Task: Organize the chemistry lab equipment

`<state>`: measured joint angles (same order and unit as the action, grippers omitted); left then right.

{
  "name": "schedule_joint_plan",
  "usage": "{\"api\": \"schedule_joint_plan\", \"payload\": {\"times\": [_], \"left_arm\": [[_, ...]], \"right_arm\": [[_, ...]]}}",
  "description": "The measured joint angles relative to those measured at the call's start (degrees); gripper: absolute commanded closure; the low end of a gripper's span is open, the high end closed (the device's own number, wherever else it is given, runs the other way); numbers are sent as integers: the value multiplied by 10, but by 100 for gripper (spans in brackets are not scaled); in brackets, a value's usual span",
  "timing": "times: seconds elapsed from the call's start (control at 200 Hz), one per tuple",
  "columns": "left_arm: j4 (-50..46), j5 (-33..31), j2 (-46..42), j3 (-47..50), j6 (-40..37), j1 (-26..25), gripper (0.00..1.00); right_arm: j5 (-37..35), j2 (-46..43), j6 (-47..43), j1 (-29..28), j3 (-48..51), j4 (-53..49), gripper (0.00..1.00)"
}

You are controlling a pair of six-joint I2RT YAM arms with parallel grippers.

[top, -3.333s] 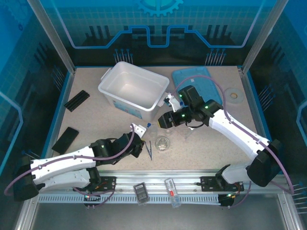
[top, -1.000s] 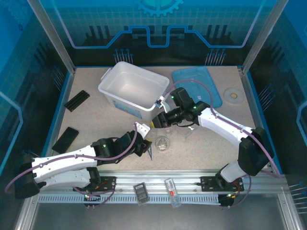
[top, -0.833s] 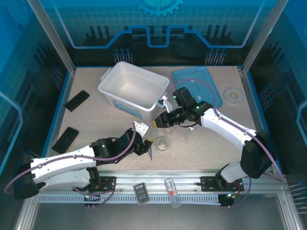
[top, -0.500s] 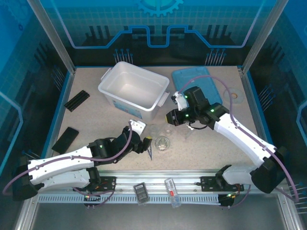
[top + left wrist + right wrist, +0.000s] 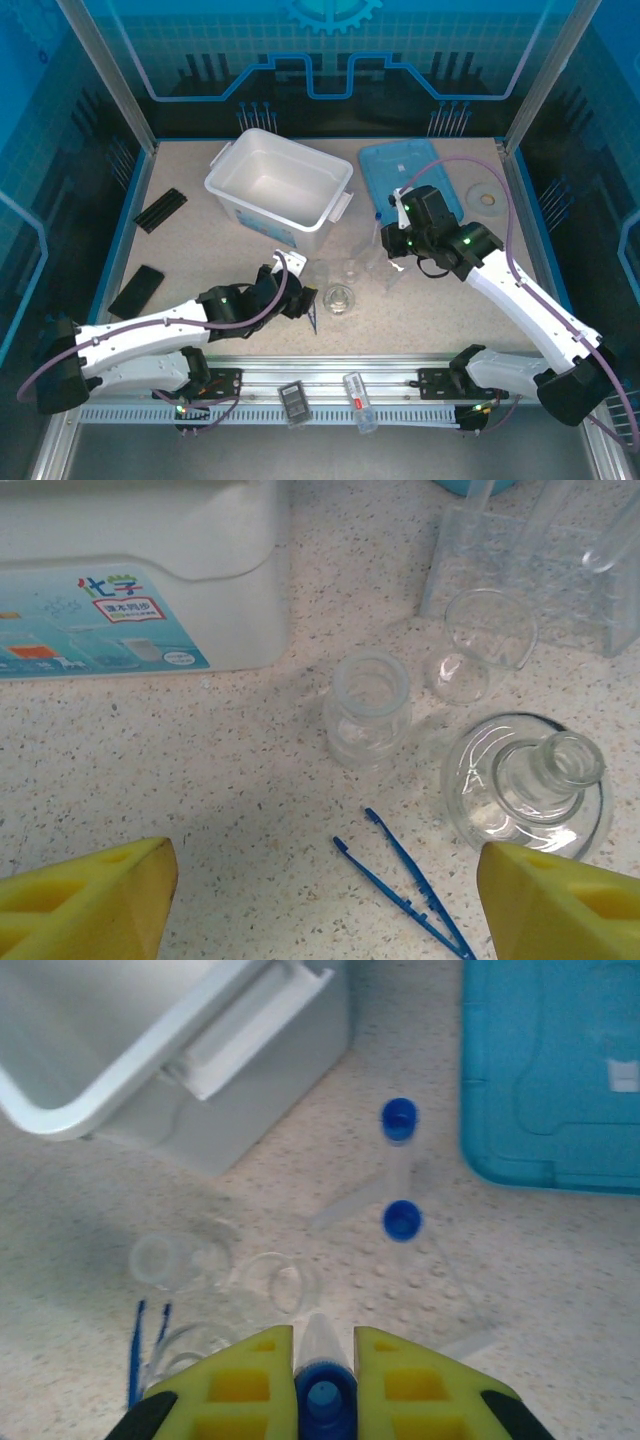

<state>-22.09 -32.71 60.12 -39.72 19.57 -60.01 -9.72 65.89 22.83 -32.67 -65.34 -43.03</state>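
Blue-capped tube is clamped in the right gripper, near the rack at mid-table. Two tubes stand racked. Left gripper hangs spread wide and empty over tweezers and glass dish. Bin toward the far edge is empty, lid off. Judged early.

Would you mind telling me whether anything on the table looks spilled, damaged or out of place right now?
Nothing looks spilled or broken. The light-blue lid lies off the white bin, flat on the table beside it, and the tweezers lie loose near the glass dish. The right gripper holds a blue-capped tube.
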Motion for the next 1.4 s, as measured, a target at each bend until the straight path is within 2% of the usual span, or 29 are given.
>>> {"api": "schedule_joint_plan", "payload": {"times": [0.36, 0.911, 1.396], "left_arm": [[-1, 6, 10, 0, 0, 8, 20], [-1, 17, 21, 0, 0, 16, 20], [-1, 17, 21, 0, 0, 22, 19]], "right_arm": [[-63, 6, -2, 6, 2, -25, 85], [-61, 31, -2, 9, 46, 6, 84], [-64, 50, -2, 9, 46, 32, 84]]}}
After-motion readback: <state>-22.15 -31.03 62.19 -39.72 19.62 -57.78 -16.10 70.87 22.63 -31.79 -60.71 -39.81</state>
